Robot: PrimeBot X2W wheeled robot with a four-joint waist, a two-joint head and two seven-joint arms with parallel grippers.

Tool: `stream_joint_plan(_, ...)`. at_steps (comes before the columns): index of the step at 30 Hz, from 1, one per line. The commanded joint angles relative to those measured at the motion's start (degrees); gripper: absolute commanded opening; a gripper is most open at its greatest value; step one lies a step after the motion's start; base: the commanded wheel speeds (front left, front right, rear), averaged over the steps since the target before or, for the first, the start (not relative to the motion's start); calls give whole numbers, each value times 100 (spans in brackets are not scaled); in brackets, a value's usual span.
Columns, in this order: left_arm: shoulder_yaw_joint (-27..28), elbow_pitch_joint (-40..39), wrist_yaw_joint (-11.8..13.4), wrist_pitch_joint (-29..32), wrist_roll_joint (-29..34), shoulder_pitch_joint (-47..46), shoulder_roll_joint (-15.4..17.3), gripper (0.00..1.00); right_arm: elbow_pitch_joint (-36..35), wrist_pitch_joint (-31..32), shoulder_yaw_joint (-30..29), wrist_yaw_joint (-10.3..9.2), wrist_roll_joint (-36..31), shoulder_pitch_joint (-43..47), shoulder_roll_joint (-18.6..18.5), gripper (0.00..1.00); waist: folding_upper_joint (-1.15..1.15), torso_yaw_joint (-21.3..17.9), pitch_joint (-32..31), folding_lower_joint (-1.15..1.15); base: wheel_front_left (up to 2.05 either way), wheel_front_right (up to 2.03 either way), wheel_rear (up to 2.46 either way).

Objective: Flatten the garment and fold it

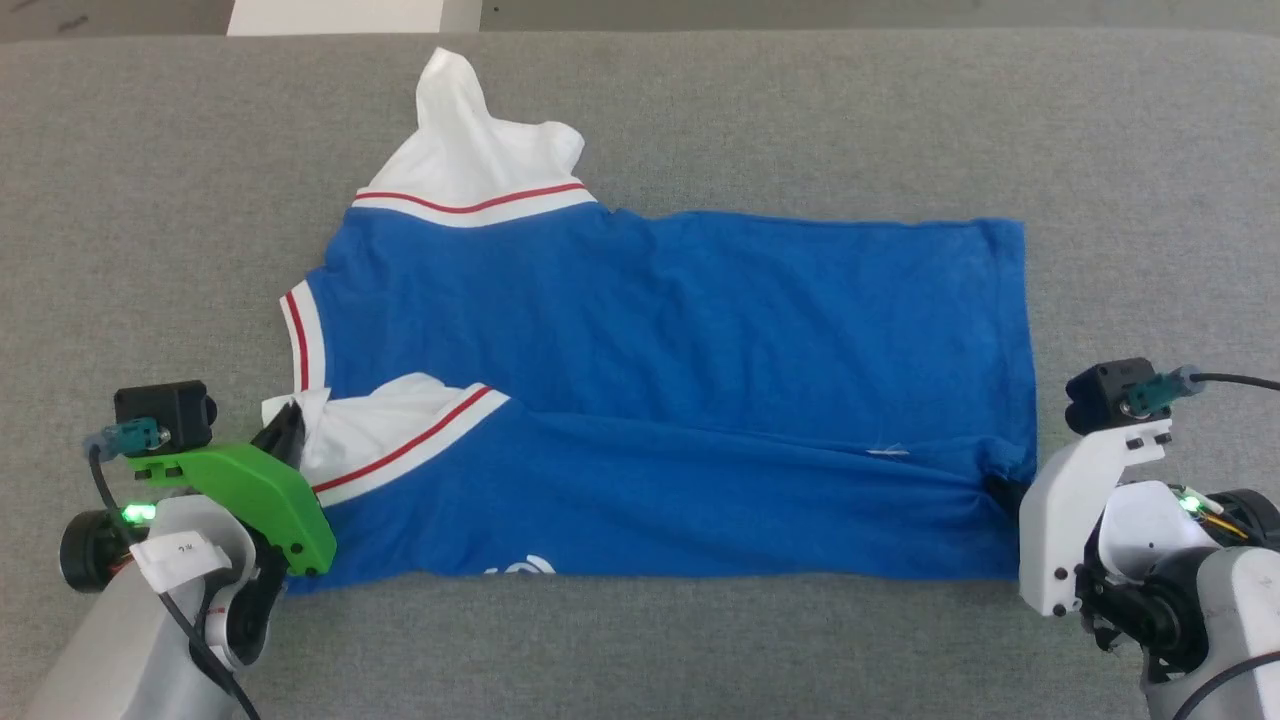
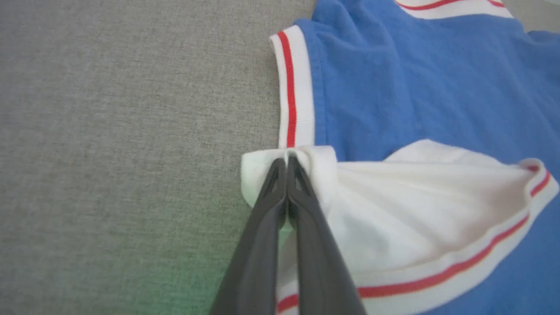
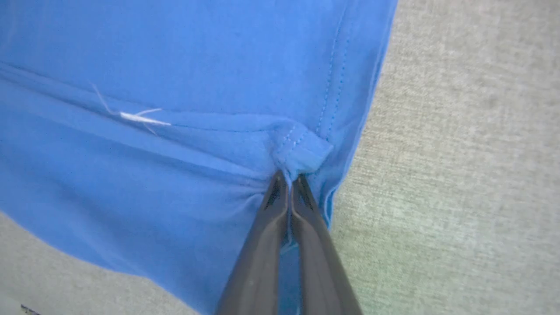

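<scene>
Two grippers pinch the garment point(image 1: 680, 330): left gripper point(image 1: 290, 428) at lower left on the near white sleeve, right gripper point(image 1: 1002, 490) at lower right on the blue hem. It lies mid-frame on the grey surface point(image 1: 800, 110), far sleeve pointing upper left.

Head camera looks down over the garment point(image 1: 680, 330); wrist cameras view its ends closely.

Head view: the white lettering point(image 1: 522, 567) of the garment point(image 1: 680, 330) is mostly folded under and unreadable; the right gripper point(image 1: 1001, 489) has its fingertips buried in the bunched hem.
</scene>
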Motion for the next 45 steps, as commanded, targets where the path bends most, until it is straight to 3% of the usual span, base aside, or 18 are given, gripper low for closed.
stream_joint_plan(1,8,114,-24,-30,-45,-107,-53,0,113,26,38,-10,35,-23,1,11,0,-8,25,0,0,0,0)
stream_joint_plan(2,35,188,-10,-33,-95,-116,-94,0,118,11,47,-10,52,-25,-1,45,0,-11,14,0,0,0,0)
stream_joint_plan(3,65,243,-2,-69,-130,-127,-127,29,129,15,68,-10,60,-20,-15,100,0,-12,-1,0,0,0,0)
stream_joint_plan(4,75,304,-12,-103,-147,-141,-150,87,126,-10,85,-10,85,-14,-30,100,0,-9,-35,0,0,0,0)
stream_joint_plan(5,73,352,-26,-125,-147,-156,-153,100,119,-58,63,-10,124,-6,-28,100,0,0,-84,0,0,0,0)
stream_joint_plan(10,246,355,16,-316,-242,-133,-132,100,-25,-252,-130,-10,230,98,10,100,0,39,-360,0,0,0,0)
stream_joint_plan(16,534,-214,366,-245,-402,314,33,100,-438,-463,-690,-10,282,386,230,100,0,125,-744,0,0,0,0)
stream_joint_plan(25,428,-1614,1186,1389,-862,1427,348,100,-1101,-411,-1579,-10,145,748,539,100,0,196,-956,0,0,0,0)
stream_joint_plan(29,331,-1928,1417,1783,-945,1702,406,100,-1192,-357,-1708,-10,95,837,605,100,0,167,-963,0,0,0,0)
stream_joint_plan(34,310,-1657,1461,1806,-1019,1671,283,100,-1328,-255,-1694,-10,93,939,657,100,0,96,-897,0,0,0,0)
stream_joint_plan(42,348,-883,1238,1490,-1038,1384,123,100,-1546,127,-1315,-10,79,1263,681,100,0,-55,-810,0,0,0,0)
stream_joint_plan(43,351,-834,1205,1464,-1051,1365,108,76,-1574,177,-1279,-10,83,1299,675,100,0,-62,-801,0,0,0,0)
stream_joint_plan(44,345,-789,1147,1431,-1062,1345,92,34,-1617,230,-1243,-10,74,1345,665,100,0,-68,-792,0,0,0,0)
stream_joint_plan(45,329,-769,1082,1417,-1085,1341,71,0,-1654,266,-1215,-10,54,1381,648,100,0,-69,-788,0,0,0,0)
